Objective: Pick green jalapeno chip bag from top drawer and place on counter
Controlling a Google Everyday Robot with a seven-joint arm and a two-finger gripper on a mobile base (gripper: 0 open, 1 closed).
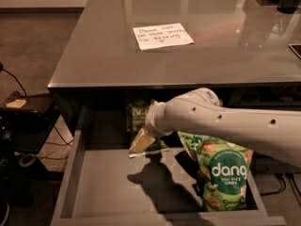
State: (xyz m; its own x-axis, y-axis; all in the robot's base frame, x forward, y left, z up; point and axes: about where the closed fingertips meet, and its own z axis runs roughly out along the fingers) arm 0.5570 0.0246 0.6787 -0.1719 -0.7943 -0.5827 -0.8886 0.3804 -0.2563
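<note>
The green jalapeno chip bag [137, 118] stands dark and partly shadowed at the back of the open top drawer [94, 187], just under the counter [94, 55] edge. My white arm reaches in from the right across the drawer. My gripper [140, 142] is at its left end, over the front part of the bag. Whether it touches the bag does not show.
A bright green "dang" rice chip bag [221, 178] lies in the drawer's right part, under my arm. A white handwritten note [162, 36] lies on the counter. Dark objects and cables [19, 126] sit on the floor to the left.
</note>
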